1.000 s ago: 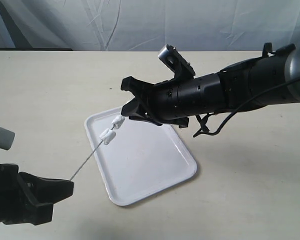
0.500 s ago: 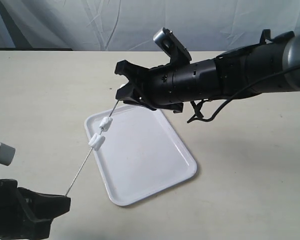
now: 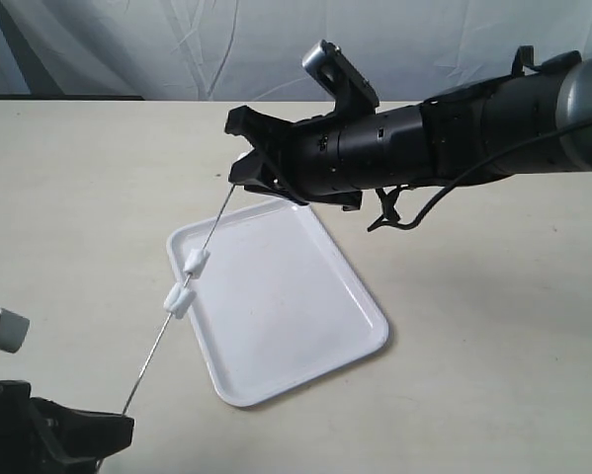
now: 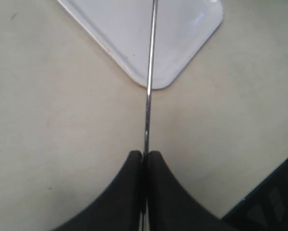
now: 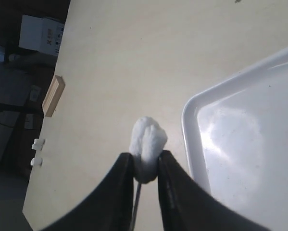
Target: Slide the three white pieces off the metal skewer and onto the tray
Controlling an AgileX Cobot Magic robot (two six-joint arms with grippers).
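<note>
The thin metal skewer slants up from my left gripper, low near the table's front edge, to my right gripper above the tray's far corner. Two of the white pieces, an upper and a lower, sit on it side by side over the left rim of the white tray. My left gripper is shut on the skewer. My right gripper is shut on the third white piece, and the skewer shows between its fingers.
The beige table stretches around the tray. A wrinkled white cloth hangs behind. A black cable loops under the right arm. Beyond the table edge, the right wrist view shows a small wooden block and a box.
My right gripper has lifted and moved toward the far left, and my left gripper has drawn toward the near edge. The skewer stands steeper, and the two free pieces have moved down with it.
</note>
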